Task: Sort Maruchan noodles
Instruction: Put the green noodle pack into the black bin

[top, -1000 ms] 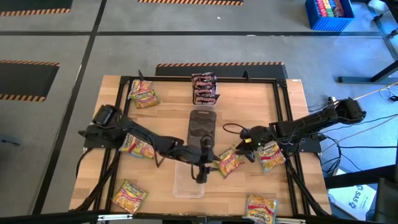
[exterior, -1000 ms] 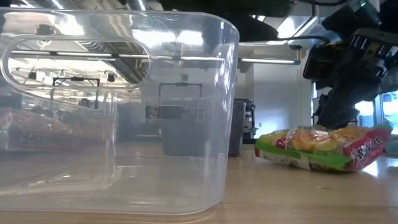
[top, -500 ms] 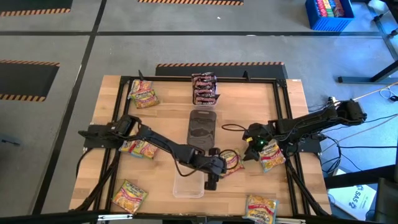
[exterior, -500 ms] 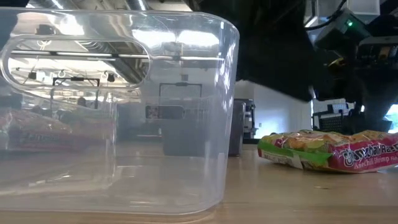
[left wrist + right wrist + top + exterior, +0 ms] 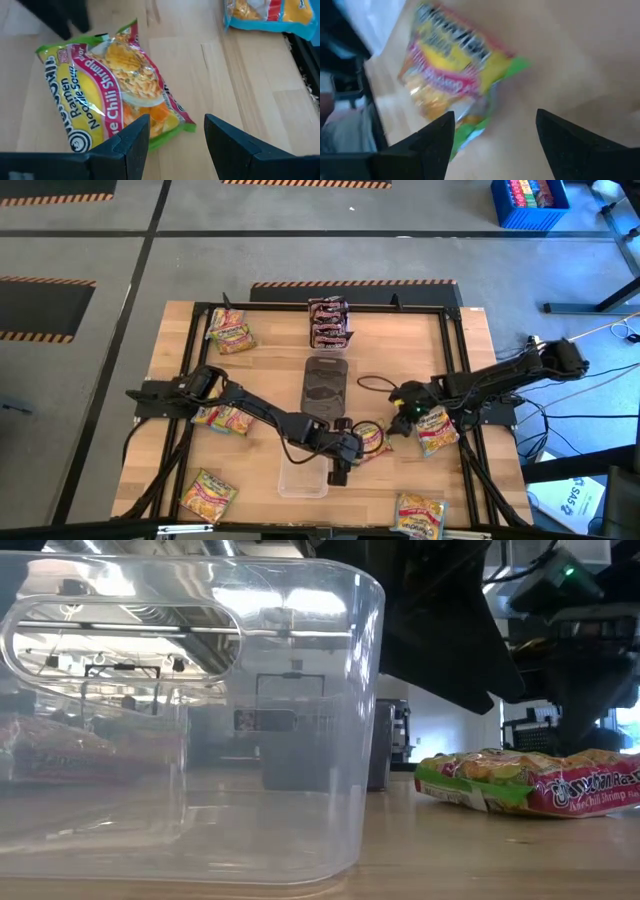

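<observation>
Both grippers are seen with fingers spread and nothing held between them. Left gripper [image 5: 340, 470] is reached across to the middle of the table [image 5: 270, 340], beside the right edge of the clear plastic tray [image 5: 303, 478]; in its wrist view the two dark fingers [image 5: 135, 142] are parted over bare wood, and a green-edged yellow-pink noodle packet [image 5: 112, 85] is shown lying flat just ahead of them, untouched. Right gripper [image 5: 404, 405] is placed near the right side of the table, close beside that packet [image 5: 372, 438]; its wrist view shows the packet [image 5: 455, 80] ahead of widely parted fingers [image 5: 427, 145], with no contact.

In the low view the packet [image 5: 530, 785] is seen resting flat on the wood to the right of the tray [image 5: 200, 720], which appears empty.

Other packets are scattered over the table: one [image 5: 437, 428] by the right arm, one [image 5: 420, 514] at the near right edge, one [image 5: 208, 494] at the near left corner, one [image 5: 220, 417] partly under the left arm, and a pair [image 5: 230, 330] at the far left. A stack of dark brown-red packets [image 5: 329, 323] is set at the far middle, with a dark grey lid [image 5: 324, 388] just in front of it.
</observation>
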Tool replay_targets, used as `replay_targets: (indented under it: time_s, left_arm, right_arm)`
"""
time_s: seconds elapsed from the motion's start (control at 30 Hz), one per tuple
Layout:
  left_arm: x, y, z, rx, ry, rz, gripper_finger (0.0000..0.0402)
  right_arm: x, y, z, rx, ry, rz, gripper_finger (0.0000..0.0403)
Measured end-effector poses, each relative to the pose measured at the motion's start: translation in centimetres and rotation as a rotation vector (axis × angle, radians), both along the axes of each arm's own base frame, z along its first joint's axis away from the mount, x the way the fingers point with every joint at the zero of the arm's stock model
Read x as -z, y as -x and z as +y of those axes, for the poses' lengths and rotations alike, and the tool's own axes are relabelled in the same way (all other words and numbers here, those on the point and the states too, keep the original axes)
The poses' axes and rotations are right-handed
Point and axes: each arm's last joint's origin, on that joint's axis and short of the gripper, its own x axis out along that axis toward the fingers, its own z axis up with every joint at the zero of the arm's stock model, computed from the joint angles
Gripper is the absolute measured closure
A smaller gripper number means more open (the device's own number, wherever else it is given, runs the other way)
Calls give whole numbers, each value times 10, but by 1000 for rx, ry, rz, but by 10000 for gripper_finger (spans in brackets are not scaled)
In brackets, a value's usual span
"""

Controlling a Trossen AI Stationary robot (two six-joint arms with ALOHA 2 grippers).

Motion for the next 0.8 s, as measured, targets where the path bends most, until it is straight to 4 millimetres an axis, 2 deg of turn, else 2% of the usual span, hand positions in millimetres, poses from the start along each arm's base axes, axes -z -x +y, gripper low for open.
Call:
replay_targets:
  time_s: [0.23,0.57,0.8]
  left_arm:
    - [0,-1,4,-47,57,13,220]
    - [-3,-4,16,-125,80,48,220]
    - [12,0,17,-150,10,132,220]
  right_arm:
    - [1,3,15,-28,64,-4,143]
    - [1,3,14,24,110,-8,143]
    - [1,2,13,61,153,-17,143]
